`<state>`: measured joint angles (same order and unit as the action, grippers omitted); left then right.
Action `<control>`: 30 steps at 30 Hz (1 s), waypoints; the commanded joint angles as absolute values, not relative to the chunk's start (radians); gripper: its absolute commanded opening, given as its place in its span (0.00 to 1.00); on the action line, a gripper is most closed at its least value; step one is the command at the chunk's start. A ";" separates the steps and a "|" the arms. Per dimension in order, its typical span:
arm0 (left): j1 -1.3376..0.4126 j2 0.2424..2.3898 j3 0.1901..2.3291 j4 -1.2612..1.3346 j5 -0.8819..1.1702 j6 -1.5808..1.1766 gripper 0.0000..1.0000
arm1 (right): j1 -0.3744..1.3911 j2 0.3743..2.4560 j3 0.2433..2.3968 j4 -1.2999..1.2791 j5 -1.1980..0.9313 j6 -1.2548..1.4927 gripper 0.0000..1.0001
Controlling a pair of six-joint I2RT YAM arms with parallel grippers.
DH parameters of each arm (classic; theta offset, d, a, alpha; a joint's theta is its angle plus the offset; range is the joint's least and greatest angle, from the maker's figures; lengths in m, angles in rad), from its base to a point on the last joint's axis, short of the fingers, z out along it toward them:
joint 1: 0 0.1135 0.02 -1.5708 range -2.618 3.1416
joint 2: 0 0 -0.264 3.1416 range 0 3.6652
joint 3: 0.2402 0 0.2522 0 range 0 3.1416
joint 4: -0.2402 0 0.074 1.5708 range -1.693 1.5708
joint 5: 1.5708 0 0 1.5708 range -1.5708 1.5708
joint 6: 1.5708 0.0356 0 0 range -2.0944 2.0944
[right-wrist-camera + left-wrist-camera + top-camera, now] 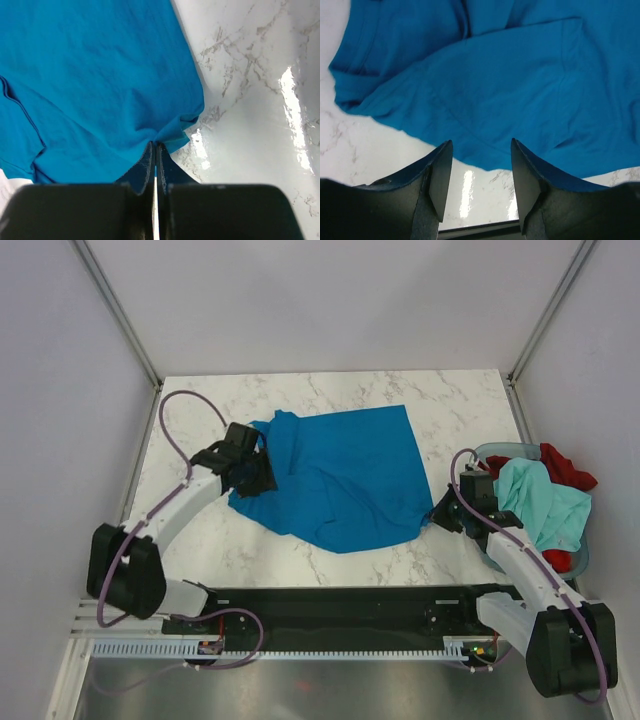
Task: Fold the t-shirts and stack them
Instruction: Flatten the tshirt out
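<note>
A blue shirt (345, 475) is spread, somewhat rumpled, across the middle of a marble-patterned table (300, 395). Its left part is bunched into folds and its lower edge is curved towards the arms. The left gripper (252, 468) is held at the shirt's left edge. In the left wrist view its jaws are seen parted with a clear gap. Blue cloth and bare table top are seen between them, and the shirt's hem lies just at the fingertips (445, 165). No cloth is gripped by it. The right gripper (443, 512) is placed at the shirt's lower right corner, low over the table. In the right wrist view its fingers (145, 170) are pressed together, with only a thin slit left. A small pucker of the blue cloth's edge is pinched at their tips, and creases are drawn towards that spot. At the right edge of the table a basket (490, 452) is set, partly hidden by the right arm. A mint-teal shirt (540, 502) is heaped in it and spills over the rim. A red shirt (568, 468) is seen behind and beneath the mint-teal one, touching it. Both are kept apart from the blue shirt, and neither is folded.
</note>
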<state>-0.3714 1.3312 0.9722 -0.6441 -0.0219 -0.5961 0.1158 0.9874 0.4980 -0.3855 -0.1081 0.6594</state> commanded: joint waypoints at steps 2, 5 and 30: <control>-0.455 1.511 1.179 -0.598 -0.046 -0.520 0.57 | 0.118 0.980 0.499 -0.342 -0.129 0.660 0.00; -0.517 1.639 1.317 -0.601 -0.125 -0.515 0.55 | 0.118 0.985 0.482 -0.330 -0.127 0.660 0.00; -0.583 2.143 1.661 -0.609 -0.193 -0.604 0.42 | 0.120 1.045 0.480 -0.270 -0.126 0.603 0.00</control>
<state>-0.5739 2.1334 1.6173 -0.6182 -0.1570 -0.5713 0.1158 1.0363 0.4786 -0.3099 -0.1265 0.6182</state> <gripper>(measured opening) 0.426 0.010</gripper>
